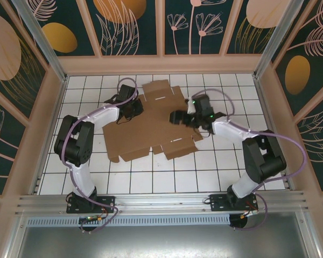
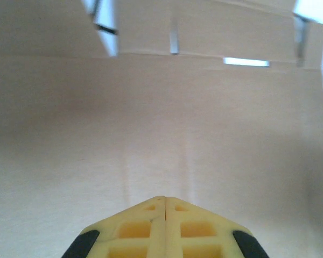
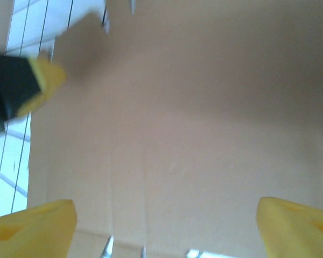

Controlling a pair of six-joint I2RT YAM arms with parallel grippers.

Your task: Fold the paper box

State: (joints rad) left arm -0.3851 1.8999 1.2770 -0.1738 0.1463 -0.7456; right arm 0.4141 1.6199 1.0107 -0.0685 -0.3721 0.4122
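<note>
The paper box [image 1: 151, 126] lies flat and unfolded on the white tiled table, a brown die-cut sheet with flaps and slots. My left gripper [image 1: 133, 112] is over its left part, fingers shut together with nothing between them [image 2: 165, 200], tips pointing at the cardboard [image 2: 167, 123]. My right gripper [image 1: 177, 116] hovers over the sheet's right-centre. Its yellow fingers [image 3: 35, 226] stand wide open above bare cardboard [image 3: 194, 134], holding nothing. The left gripper's black and yellow tip [image 3: 40, 86] shows at the sheet's edge in the right wrist view.
White tiles [image 1: 220, 161] surround the sheet on all sides. Wooden walls [image 1: 161, 63] enclose the table at the back and both sides. A metal rail [image 1: 161, 201] carrying the arm bases runs along the near edge.
</note>
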